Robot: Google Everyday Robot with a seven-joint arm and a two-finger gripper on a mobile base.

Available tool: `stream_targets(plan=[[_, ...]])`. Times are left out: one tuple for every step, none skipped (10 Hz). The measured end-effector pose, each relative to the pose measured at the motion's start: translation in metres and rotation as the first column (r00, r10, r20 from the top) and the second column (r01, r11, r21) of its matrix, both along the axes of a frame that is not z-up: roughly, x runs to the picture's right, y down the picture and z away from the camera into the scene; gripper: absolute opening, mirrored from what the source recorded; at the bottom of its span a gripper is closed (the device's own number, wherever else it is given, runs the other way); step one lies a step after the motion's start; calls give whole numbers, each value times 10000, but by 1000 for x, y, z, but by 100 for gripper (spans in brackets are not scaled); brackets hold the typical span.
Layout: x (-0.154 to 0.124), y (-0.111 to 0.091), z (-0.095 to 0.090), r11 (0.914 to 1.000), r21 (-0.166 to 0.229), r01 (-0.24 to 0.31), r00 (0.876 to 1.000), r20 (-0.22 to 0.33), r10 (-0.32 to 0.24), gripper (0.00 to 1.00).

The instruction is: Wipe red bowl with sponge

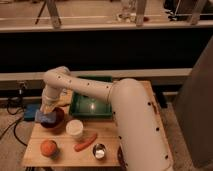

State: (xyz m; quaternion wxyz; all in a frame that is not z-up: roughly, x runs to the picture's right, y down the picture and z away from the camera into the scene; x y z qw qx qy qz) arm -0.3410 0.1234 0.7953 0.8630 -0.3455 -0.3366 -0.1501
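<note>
The fingers [48,110] point downward at the far left end of the surface [70,156], pinched on the sponge [46,118]. The blue block hangs directly under them, tilted, partly inside the red bowl [57,123] and overlapping its left rim. The bowl itself sits just below the fingers and a little to their right in the picture. The white arm [85,89] reaches them from the right, bending down sharply above the bowl.

Right of the fingers and slightly behind lies the green tray [90,114]. Nearer the camera than the fingers and to their right stands a white cup [75,129], just beside the bowl; nearer still and further right lie an orange carrot-like piece [85,142] and a small metal cup [99,150]. Straight toward the camera from the fingers sits a round orange fruit [48,147].

The surface is pale wood. Left of the fingers, off its edge, a flat blue box [30,111] lies with dark cables [12,127]. Behind everything runs a dark wall panel [125,50] with a pale ledge beneath it.
</note>
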Motion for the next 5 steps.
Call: stream_targets(plan=[[1, 6, -5, 9999, -67, 84, 9999, 66, -84, 0], [4, 10, -9, 9999, -131, 113, 9999, 84, -112, 0], [12, 12, -12, 9998, -182, 60, 10000, 23, -59, 0], [22, 13, -15, 9998, -181, -31, 10000, -70, 30, 0], [32, 11, -17, 9998, -145, -115, 9998, -179, 112, 0]])
